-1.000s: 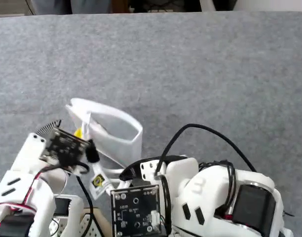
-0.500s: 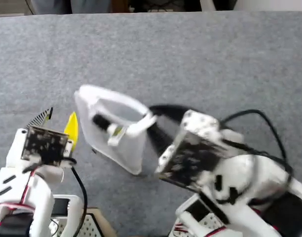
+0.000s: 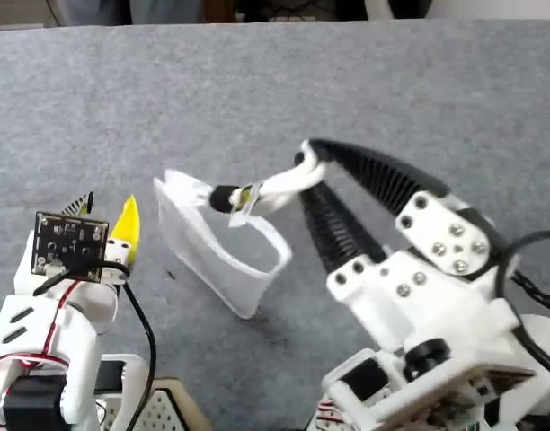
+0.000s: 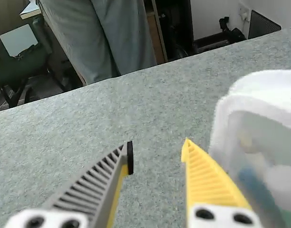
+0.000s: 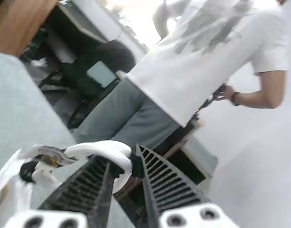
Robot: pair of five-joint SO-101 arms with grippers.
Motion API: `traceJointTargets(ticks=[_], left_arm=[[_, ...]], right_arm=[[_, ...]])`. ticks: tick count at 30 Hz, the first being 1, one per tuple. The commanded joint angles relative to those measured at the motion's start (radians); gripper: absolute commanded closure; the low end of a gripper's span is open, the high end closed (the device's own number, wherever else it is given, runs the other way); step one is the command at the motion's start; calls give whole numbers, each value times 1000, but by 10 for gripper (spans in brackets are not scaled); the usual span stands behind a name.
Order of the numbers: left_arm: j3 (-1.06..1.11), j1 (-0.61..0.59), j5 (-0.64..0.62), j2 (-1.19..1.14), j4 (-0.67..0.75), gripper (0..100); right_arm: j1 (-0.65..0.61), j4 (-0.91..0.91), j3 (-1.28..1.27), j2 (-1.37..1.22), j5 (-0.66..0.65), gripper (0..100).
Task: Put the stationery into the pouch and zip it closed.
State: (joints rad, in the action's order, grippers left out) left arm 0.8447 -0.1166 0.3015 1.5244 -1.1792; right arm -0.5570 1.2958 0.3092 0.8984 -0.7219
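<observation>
A white translucent pouch point(image 3: 223, 260) hangs over the grey table with its mouth open. My right gripper point(image 3: 305, 172) is shut on the pouch's white strap, to the right of the pouch. In the right wrist view the black fingers point(image 5: 157, 183) clamp the strap point(image 5: 95, 149), and a corner of the pouch point(image 5: 5, 197) lies below it. My left gripper point(image 3: 110, 206) stands open and empty just left of the pouch, apart from it. In its own view that gripper point(image 4: 158, 152) has the pouch point(image 4: 259, 137) beside its yellow finger point(image 4: 207, 183).
Grey carpet-like table point(image 3: 392, 81) stretches free to the far side and right. Both arm bases crowd the near edge. A person stands beyond the table's far edge point(image 4: 98, 38), touching nothing.
The right arm has swung up and to the right, pulling the pouch along by its strap. The pouch shifted slightly right. The left gripper backed away to the pouch's left.
</observation>
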Motion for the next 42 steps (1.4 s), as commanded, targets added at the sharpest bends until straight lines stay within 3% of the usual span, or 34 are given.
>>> traceJointTargets(ticks=[1,10,16,30,32,42], left_arm=[[-64,-8,-12,0,28,805],[-99,-8,-12,0,28,805],[-93,-7,-12,0,28,805],[-99,-1,-12,0,28,805],[-99,-1,-12,0,28,805],[-94,-4,-12,0,26,805]], right_arm=[[68,-80,27,-15,-8,986],[239,-97,114,-84,5,986],[377,-100,266,-168,110,986],[390,-152,507,-426,124,986],[371,-124,509,-449,121,986],[20,172,507,-472,117,986]])
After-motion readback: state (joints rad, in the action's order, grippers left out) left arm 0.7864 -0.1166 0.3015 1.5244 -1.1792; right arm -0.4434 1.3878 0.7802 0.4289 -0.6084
